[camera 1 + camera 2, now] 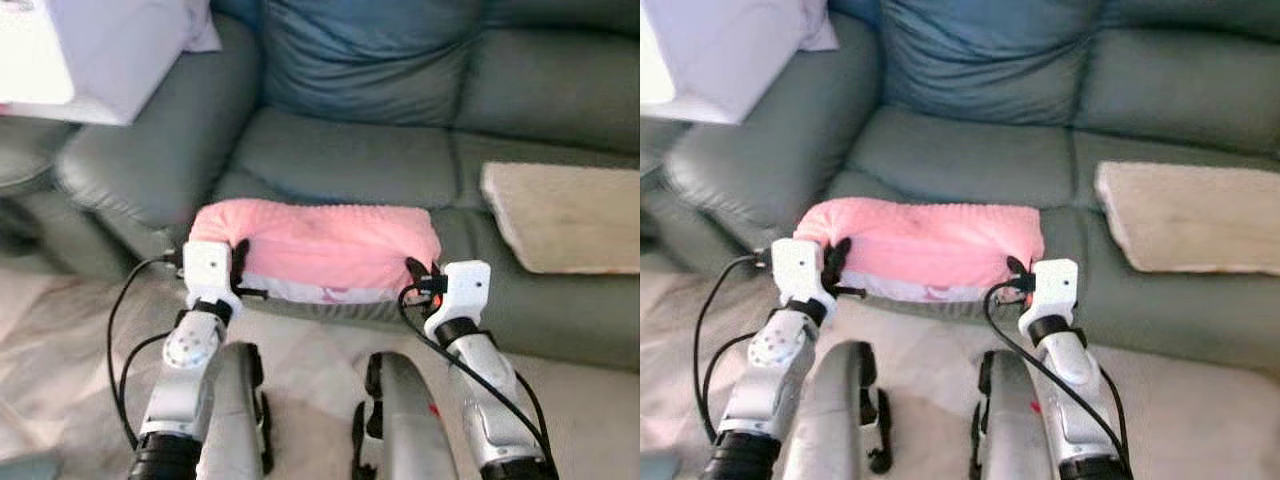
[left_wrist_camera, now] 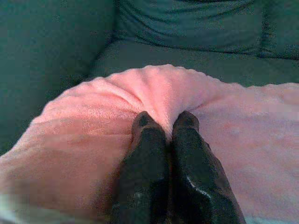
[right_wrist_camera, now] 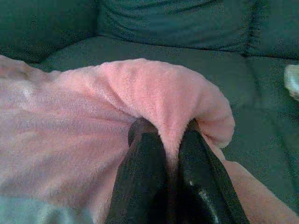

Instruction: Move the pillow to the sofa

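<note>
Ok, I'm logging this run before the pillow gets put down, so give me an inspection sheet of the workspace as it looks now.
Surface: grey-green sofa, seat cushion bare ahead of the pillow.
Job's things: pink pillow held at the seat's front edge, one end in each gripper.
Clutter: beige mat on the seat towards the robot's right; white box-like object on the sofa's arm at the left.
Grippers: left gripper and right gripper each pinch a fold of plush.
Cables: black cables loop beside both forearms, clear of the pillow.
Surroundings: pale floor beneath.
</note>
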You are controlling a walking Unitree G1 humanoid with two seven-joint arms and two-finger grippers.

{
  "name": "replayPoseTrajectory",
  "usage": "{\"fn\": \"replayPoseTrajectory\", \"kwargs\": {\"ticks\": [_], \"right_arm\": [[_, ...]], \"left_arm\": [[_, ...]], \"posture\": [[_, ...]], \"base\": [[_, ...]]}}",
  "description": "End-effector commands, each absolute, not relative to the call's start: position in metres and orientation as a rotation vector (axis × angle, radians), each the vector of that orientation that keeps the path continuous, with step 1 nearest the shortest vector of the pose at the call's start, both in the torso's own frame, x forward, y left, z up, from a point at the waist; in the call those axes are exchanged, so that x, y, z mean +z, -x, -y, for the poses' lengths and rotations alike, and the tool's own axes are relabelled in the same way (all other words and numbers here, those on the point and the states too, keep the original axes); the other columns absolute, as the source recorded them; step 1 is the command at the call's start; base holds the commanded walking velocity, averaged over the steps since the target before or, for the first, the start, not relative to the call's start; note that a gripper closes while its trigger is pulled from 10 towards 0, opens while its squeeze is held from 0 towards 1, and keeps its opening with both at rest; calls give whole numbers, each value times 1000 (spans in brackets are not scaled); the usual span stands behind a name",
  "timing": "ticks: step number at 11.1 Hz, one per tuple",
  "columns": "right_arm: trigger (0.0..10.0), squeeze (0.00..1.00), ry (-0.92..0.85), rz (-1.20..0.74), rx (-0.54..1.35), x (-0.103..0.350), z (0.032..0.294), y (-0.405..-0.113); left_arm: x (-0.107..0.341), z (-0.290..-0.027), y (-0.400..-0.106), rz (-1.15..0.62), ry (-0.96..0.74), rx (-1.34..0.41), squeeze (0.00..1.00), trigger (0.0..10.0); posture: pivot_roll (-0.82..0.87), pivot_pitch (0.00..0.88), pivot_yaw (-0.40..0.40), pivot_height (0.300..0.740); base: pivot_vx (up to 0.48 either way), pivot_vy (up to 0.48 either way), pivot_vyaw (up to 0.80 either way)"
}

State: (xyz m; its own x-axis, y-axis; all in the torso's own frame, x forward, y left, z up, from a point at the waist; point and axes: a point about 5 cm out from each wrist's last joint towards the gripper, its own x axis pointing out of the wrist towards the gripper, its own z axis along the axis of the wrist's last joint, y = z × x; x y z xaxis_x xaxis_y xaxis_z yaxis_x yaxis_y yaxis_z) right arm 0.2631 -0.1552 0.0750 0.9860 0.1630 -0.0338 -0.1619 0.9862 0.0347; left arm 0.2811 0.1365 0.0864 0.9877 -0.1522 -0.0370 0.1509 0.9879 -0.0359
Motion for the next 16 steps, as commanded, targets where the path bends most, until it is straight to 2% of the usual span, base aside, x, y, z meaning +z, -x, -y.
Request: {"fn": "replayPoseTrajectory", "kwargs": {"ticks": [1, 8, 10, 13, 16], "right_arm": [[10000, 0, -23, -19, 154, 78, 159, -264], [10000, 0, -7, -10, 167, 80, 157, -265], [10000, 0, -5, -17, 169, 78, 156, -264], [10000, 0, -25, -73, 130, 74, 158, -260], [10000, 0, -9, -84, 87, 84, 178, -289]], "left_arm": [[90, -136, -282, -19, 35, -156, 0, 10000], [89, -129, -281, -21, 44, -178, 0, 10000], [85, -127, -278, -46, 46, -197, 0, 10000], [76, -129, -281, -112, 22, -247, 0, 10000], [81, -127, -308, -112, 21, -210, 0, 10000]], "posture": [[-58, 214, -30, 627], [-58, 218, -33, 627], [-55, 230, -37, 627], [-50, 328, -43, 627], [-58, 389, -27, 627]], "base": [[251, 0, 0], [302, 0, 0], [0, 0, 0], [0, 0, 0], [0, 0, 0]]}}
